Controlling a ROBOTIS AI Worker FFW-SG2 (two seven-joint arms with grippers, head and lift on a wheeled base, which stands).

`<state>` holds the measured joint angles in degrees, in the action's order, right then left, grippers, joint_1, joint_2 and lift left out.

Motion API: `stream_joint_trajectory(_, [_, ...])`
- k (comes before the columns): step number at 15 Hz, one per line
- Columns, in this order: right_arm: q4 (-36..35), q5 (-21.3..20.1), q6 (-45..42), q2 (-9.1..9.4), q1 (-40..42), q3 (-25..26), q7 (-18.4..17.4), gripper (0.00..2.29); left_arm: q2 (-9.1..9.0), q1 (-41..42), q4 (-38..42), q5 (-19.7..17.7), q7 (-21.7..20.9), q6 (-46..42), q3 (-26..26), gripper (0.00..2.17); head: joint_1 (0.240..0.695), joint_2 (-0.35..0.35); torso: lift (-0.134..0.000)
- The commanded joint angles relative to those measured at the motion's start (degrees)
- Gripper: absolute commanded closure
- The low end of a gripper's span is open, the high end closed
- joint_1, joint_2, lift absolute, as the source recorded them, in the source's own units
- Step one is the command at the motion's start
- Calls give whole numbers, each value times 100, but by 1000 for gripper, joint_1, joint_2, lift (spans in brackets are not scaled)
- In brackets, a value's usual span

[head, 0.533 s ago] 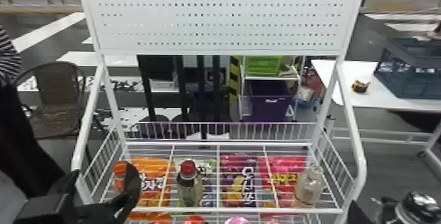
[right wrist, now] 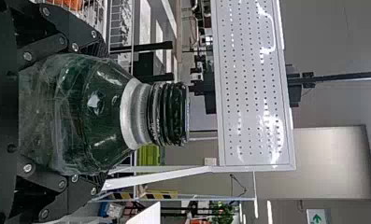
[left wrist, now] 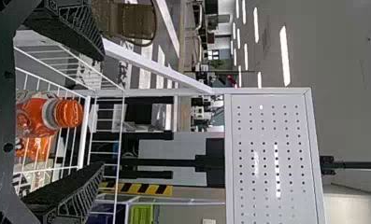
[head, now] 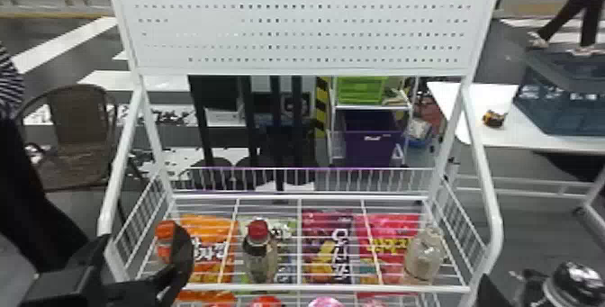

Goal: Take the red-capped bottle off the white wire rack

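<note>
White wire rack [head: 306,289]: upright. Left gripper [head: 143,248]: at the rack's left end; jaws wide apart, the orange-capped bottle between them, unclamped. Right gripper [head: 533,284]: just beside the rack's right end; jaws closed against both sides of a dark green bottle [right wrist: 96,112] with a black cap. Purple snack bag [head: 326,256]: seen through the rack's wires, near its middle. Red-capped bottle [head: 262,261]: upright on the rack, left of its centre. Clear bottle [head: 423,254]: rack's right end. Orange-capped bottle [head: 165,242]: rack's left end.
</note>
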<state>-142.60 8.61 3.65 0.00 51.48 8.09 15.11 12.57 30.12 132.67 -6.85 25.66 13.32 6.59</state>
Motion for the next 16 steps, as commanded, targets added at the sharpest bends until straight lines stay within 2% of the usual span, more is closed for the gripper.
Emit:
stream_joint_trajectory(1, [4,0,-17,5,12,0,1,485,0,20,22,8,0,0,0,87,499,0,0])
stream_joint_trajectory(5, [30,35,-70,5,47,0,1,485,-9,-15,-277,-1,-62,-141,211,87,499,0,0])
stream_joint_trajectory(9, [30,35,-105,5,64,-18,1,485,-17,-499,-1788,201,9,-756,1046,90,499,0,0])
stream_joint_trajectory(12, [22,35,-105,5,91,-18,1,485,-193,-938,-2755,210,44,-1160,1459,90,499,0,0])
stream_joint_trajectory(16, [39,35,-228,5,126,-9,1,485,-343,-1413,-3397,193,62,-1230,1802,90,499,0,0])
